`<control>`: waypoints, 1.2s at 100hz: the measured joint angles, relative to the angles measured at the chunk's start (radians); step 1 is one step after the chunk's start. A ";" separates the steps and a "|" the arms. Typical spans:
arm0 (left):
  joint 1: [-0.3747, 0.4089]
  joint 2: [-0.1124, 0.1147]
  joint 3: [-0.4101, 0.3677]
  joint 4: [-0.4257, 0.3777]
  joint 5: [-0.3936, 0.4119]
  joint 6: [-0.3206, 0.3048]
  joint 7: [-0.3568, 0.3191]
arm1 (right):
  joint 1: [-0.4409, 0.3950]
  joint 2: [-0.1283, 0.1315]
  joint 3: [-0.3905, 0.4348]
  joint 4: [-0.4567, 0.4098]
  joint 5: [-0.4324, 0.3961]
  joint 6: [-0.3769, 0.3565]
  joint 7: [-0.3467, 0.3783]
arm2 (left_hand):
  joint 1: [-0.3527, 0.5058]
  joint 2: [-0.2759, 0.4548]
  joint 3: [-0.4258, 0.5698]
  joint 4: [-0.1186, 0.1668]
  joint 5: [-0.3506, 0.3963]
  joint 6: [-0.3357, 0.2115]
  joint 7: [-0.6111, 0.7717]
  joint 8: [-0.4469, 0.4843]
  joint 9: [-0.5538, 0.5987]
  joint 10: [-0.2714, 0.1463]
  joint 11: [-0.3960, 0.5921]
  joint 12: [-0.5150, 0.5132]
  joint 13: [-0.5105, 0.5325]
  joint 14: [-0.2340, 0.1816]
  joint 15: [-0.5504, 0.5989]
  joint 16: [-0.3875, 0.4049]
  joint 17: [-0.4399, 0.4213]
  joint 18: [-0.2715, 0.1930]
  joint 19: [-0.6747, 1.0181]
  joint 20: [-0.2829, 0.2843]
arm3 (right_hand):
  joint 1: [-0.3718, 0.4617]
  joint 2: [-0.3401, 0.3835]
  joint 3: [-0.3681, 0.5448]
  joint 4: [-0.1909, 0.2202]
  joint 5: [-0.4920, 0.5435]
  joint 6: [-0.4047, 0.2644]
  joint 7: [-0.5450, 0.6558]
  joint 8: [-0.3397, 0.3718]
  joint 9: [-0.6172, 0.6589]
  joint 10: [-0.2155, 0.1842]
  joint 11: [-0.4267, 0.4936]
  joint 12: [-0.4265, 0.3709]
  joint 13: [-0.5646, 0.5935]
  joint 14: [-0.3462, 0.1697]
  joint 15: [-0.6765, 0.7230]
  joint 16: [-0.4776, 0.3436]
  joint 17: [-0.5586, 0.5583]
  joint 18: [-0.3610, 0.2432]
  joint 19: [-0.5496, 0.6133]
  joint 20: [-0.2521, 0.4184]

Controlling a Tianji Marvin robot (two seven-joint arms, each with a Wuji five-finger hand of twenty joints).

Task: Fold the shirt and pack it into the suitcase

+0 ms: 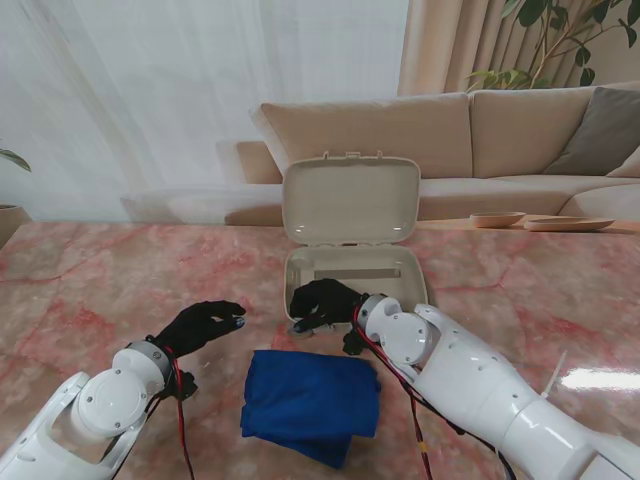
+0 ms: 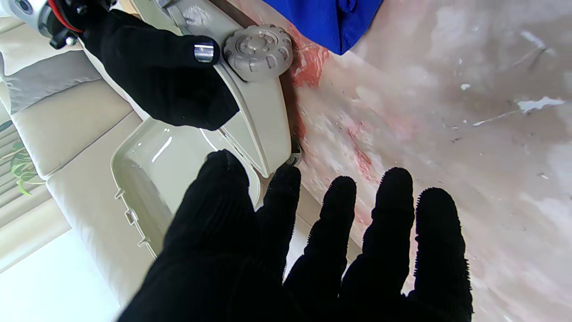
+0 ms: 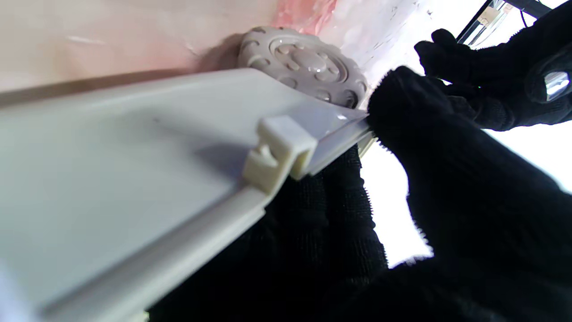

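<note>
The suitcase (image 1: 352,232) was smooth, glossy beige plastic; its wheel (image 2: 258,52) was matt and ribbed. The shirt (image 1: 312,403) was soft blue cloth. The table (image 1: 90,280) was polished pink marble. Both hands wore black knit fabric.

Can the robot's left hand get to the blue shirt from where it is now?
Probably yes. The left hand is open, holds nothing, and the folded blue shirt lies right beside it on the table with nothing between them.
</note>
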 measured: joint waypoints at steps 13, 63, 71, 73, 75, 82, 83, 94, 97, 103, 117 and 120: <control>0.004 0.000 -0.003 0.000 -0.001 0.004 -0.003 | 0.001 -0.005 0.000 -0.013 0.004 0.029 0.017 | 0.000 0.000 0.000 0.000 0.000 0.000 0.000 0.000 0.000 0.000 0.000 0.000 0.000 0.000 0.000 0.000 0.000 0.000 0.000 0.000 | 0.000 0.010 0.000 0.000 0.000 0.000 0.000 0.000 -0.003 0.000 0.000 -0.001 0.000 0.000 0.000 0.000 -0.004 0.000 0.000 0.000; 0.012 0.001 -0.011 -0.001 -0.005 0.011 -0.014 | 0.044 -0.048 -0.059 0.021 0.069 0.081 0.015 | 0.000 0.000 0.000 0.000 0.000 0.000 0.000 0.000 0.000 0.000 0.000 0.000 0.000 0.000 0.000 0.000 -0.004 0.000 0.000 0.000 | -0.004 0.059 0.000 0.000 -0.012 -0.003 0.000 -0.002 -0.036 -0.001 0.000 -0.027 0.000 0.000 -0.001 0.000 -0.004 0.000 0.000 0.000; 0.012 0.001 -0.011 0.000 -0.006 0.012 -0.015 | 0.048 -0.058 -0.065 0.025 0.080 0.094 0.011 | 0.000 0.000 0.000 0.000 0.000 0.000 0.000 0.000 0.000 0.000 0.000 0.000 0.000 0.000 0.000 0.000 -0.006 0.000 0.000 0.000 | -0.004 0.066 0.000 0.000 -0.012 -0.007 0.000 -0.002 -0.045 -0.001 0.000 -0.037 0.000 0.000 -0.001 0.000 -0.004 0.000 0.000 0.000; 0.012 0.001 -0.011 0.000 -0.007 0.012 -0.016 | 0.049 -0.061 -0.068 0.026 0.083 0.098 0.009 | 0.000 0.000 0.000 0.000 0.000 0.000 0.000 0.000 0.000 0.000 0.000 0.000 0.000 0.000 0.000 0.000 -0.006 0.000 0.000 0.000 | -0.004 0.071 0.000 0.000 -0.012 -0.007 0.000 -0.002 -0.048 -0.001 0.001 -0.037 0.000 0.000 -0.001 0.000 -0.004 0.000 0.000 0.000; 0.012 0.001 -0.011 0.000 -0.007 0.013 -0.016 | 0.050 -0.063 -0.070 0.027 0.086 0.100 0.008 | 0.000 0.000 0.000 0.000 0.000 0.000 0.000 0.000 0.000 0.000 0.000 0.000 0.000 0.000 0.000 0.000 -0.006 0.000 0.000 0.000 | -0.004 0.073 0.000 0.000 -0.012 -0.008 0.000 -0.002 -0.051 -0.001 0.001 -0.038 0.000 0.000 -0.001 0.000 -0.004 0.000 0.000 0.000; 0.012 0.001 -0.012 0.000 -0.007 0.013 -0.018 | 0.055 -0.071 -0.078 0.032 0.095 0.108 0.005 | 0.000 0.000 0.000 0.000 0.000 0.000 0.000 0.000 0.000 0.000 0.000 0.000 0.000 0.000 0.000 0.000 -0.007 0.000 0.000 0.000 | -0.004 0.081 0.000 0.000 -0.013 -0.009 0.000 -0.002 -0.062 -0.001 0.001 -0.040 0.000 0.000 -0.001 0.000 -0.003 -0.001 0.000 0.000; 0.012 0.002 -0.012 0.001 -0.007 0.013 -0.018 | 0.056 -0.072 -0.079 0.033 0.096 0.109 0.005 | 0.000 0.000 0.000 0.000 0.000 0.000 0.000 0.000 0.000 0.000 0.000 0.000 0.000 0.000 0.000 0.000 -0.007 0.000 0.000 0.000 | -0.004 0.082 0.000 0.000 -0.013 -0.009 0.000 -0.002 -0.062 -0.001 0.002 -0.043 0.000 0.000 -0.001 0.000 -0.002 -0.001 0.000 0.000; 0.012 0.002 -0.013 0.002 -0.008 0.013 -0.020 | 0.065 -0.089 -0.089 0.048 0.111 0.119 0.000 | 0.000 0.000 0.000 0.000 0.000 0.000 0.000 0.000 0.000 0.000 0.000 0.000 0.000 0.000 0.000 0.000 -0.007 0.000 0.000 0.000 | -0.004 0.086 0.005 0.000 -0.013 -0.011 0.000 -0.002 -0.069 -0.001 0.002 -0.051 0.000 0.000 0.002 0.000 -0.001 -0.001 0.000 0.000; 0.012 0.002 -0.013 0.003 -0.008 0.013 -0.021 | 0.067 -0.093 -0.092 0.052 0.115 0.121 -0.001 | 0.000 0.000 0.000 0.000 0.000 0.000 0.000 0.000 0.000 0.000 0.000 0.000 0.000 0.000 0.000 0.000 -0.007 0.000 0.000 0.000 | -0.004 0.088 0.005 0.000 -0.013 -0.012 0.000 -0.002 -0.076 -0.001 0.003 -0.059 0.000 0.000 0.003 0.000 -0.001 -0.001 0.000 0.000; 0.012 0.002 -0.014 0.005 -0.008 0.012 -0.021 | 0.072 -0.102 -0.096 0.061 0.123 0.123 -0.004 | 0.000 0.000 0.000 0.000 0.000 0.000 0.000 0.000 0.000 0.000 0.000 0.000 0.000 0.000 0.000 0.000 -0.007 0.000 0.000 0.000 | -0.004 0.091 0.006 0.000 -0.013 -0.014 0.000 -0.002 -0.077 -0.001 0.003 -0.063 0.000 0.000 0.005 0.000 -0.001 -0.001 0.000 0.000; 0.012 0.003 -0.014 0.009 -0.008 0.012 -0.022 | 0.080 -0.116 -0.104 0.076 0.129 0.126 -0.005 | 0.000 0.000 0.000 0.000 0.000 0.000 0.000 0.000 0.000 0.000 0.000 0.000 0.000 0.000 0.000 0.000 -0.007 0.000 0.000 0.000 | -0.004 0.098 0.007 0.000 -0.013 -0.017 0.000 -0.001 -0.089 -0.001 0.004 -0.075 0.000 0.000 0.009 0.000 -0.001 -0.001 0.000 0.000; 0.012 0.003 -0.015 0.010 -0.008 0.012 -0.022 | 0.082 -0.118 -0.105 0.078 0.130 0.128 -0.005 | 0.000 0.000 0.000 0.000 0.000 0.000 0.000 0.000 0.000 0.000 0.000 0.000 0.000 0.000 0.000 0.000 -0.007 0.000 0.000 0.000 | -0.004 0.098 0.009 0.000 -0.013 -0.018 0.001 -0.001 -0.090 -0.001 0.004 -0.075 0.000 0.000 0.010 0.000 -0.001 -0.001 0.000 0.000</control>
